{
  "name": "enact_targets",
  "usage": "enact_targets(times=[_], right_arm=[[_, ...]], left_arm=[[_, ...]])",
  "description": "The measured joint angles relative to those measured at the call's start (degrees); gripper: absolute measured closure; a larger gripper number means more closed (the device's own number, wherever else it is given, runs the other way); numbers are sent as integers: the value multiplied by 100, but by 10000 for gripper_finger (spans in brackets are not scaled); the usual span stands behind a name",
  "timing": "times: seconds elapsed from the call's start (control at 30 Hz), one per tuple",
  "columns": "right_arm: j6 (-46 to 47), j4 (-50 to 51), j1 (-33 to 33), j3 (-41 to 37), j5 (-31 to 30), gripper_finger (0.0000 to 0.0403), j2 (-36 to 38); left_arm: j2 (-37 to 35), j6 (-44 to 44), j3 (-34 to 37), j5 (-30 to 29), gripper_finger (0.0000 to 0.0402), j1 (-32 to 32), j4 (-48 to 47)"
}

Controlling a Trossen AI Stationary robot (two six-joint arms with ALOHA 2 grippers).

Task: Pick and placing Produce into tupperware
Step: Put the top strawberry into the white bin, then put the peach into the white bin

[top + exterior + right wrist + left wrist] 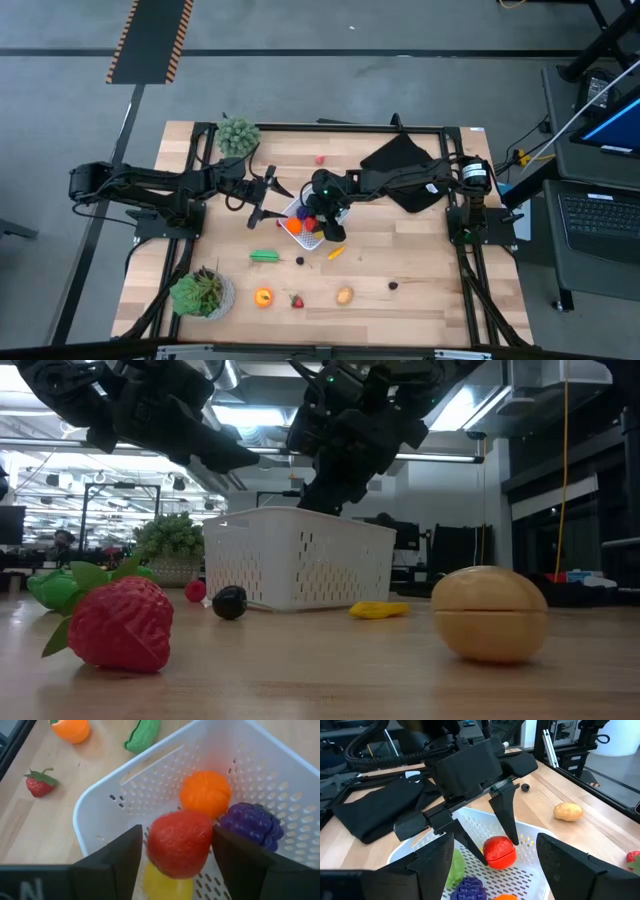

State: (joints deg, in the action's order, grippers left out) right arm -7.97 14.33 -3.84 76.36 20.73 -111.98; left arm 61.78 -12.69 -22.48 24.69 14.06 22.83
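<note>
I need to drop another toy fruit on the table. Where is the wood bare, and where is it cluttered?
Bare: the far strip between the bushy plant and black cloth, except one small red piece, and the wood right of the tan potato, except one small dark fruit. Crowded: around the white container, under both grippers.

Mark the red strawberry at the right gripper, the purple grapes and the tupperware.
red strawberry [179, 844], right wrist view, front face.
purple grapes [252, 824], right wrist view, top.
tupperware [100, 810], right wrist view, rim corner.
</note>
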Motion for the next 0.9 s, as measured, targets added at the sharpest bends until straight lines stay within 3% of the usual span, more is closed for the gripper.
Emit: enact_targets(times=[0.47,0.73,0.9], right_arm=[[-28,65,-15,0,-9,145,113],[-488,458,-154,-10,-11,144,1134],[-607,-430,-298,-867,-14,144,1773]], left_arm=[[0,0,0,-2,127,0,-33],[0,33,2,-178,127,5,-29],[0,55,2,-319,127,7,-76]])
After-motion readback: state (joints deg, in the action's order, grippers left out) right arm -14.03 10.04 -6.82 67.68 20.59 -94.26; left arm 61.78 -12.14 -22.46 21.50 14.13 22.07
